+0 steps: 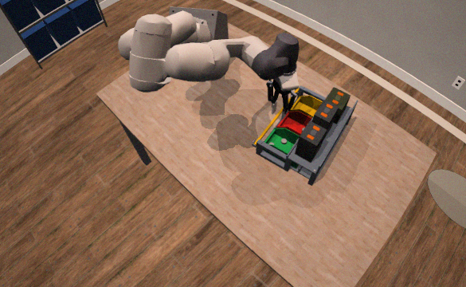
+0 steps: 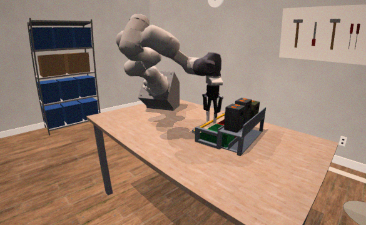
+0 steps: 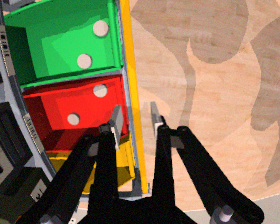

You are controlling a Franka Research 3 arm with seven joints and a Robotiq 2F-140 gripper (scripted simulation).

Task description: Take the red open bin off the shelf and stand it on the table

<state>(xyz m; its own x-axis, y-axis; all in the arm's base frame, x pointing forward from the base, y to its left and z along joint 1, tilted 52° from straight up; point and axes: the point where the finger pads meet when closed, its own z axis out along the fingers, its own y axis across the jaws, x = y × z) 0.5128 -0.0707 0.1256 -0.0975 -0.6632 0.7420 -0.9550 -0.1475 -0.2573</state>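
The red open bin (image 1: 294, 123) (image 3: 53, 117) sits in the lower front row of the grey shelf (image 1: 332, 144) (image 2: 254, 122), with two pale round parts in it. The green bin (image 1: 280, 148) (image 3: 56, 45), also with round parts, is on one side of it and the yellow bin (image 1: 308, 105) (image 3: 126, 172) on the other. My gripper (image 1: 279, 108) (image 2: 211, 121) (image 3: 136, 111) points down, partly open and empty, above the shelf's front edge. In the wrist view one finger overlaps the red bin's front and the other is over the table side. Contact cannot be told.
A yellow bar (image 1: 270, 123) (image 3: 133, 75) runs along the shelf's front. Dark boxes (image 1: 310, 147) (image 2: 233, 121) with orange marks stand on the shelf's upper level behind the bins. The wooden table top (image 1: 201, 159) (image 2: 157, 144) extends around the shelf.
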